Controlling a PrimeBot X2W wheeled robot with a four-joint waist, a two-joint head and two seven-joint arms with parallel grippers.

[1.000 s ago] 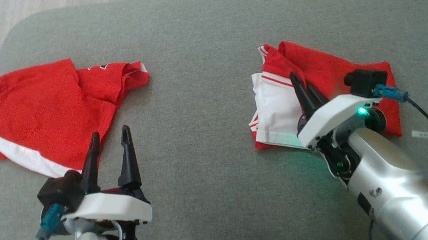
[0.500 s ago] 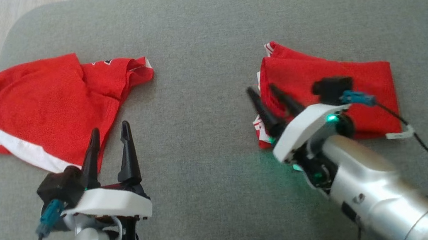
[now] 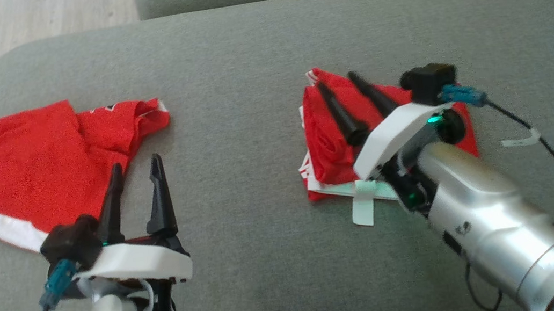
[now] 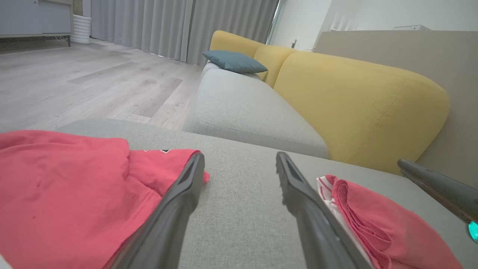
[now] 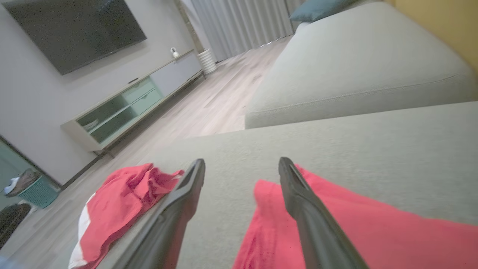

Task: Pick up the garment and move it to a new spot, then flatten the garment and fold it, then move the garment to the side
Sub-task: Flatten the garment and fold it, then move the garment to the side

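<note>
Right gripper (image 3: 336,81): fingers spread apart, nothing between them, poised over the left part of the folded red garment (image 3: 322,141). In the right wrist view one finger lay across the red fabric and the other over bare grey cushion (image 5: 231,179). Whether either finger touched the fabric could not be judged.

The garment lay as a compact red stack on the right half of the cushion, with white striped layers peeking out at its left edge. A white tag (image 3: 364,205) stuck out from its near edge.

Left gripper (image 3: 135,163): fingers likewise apart and empty, above the cushion, just beside the near edge of a second red garment (image 3: 22,158). That one was spread loose, with a white band, toward the cushion's left end. The two garments sat well apart.

A yellow backrest (image 4: 354,101) and a teal pillow (image 4: 235,61) stood beyond in the left wrist view.
</note>
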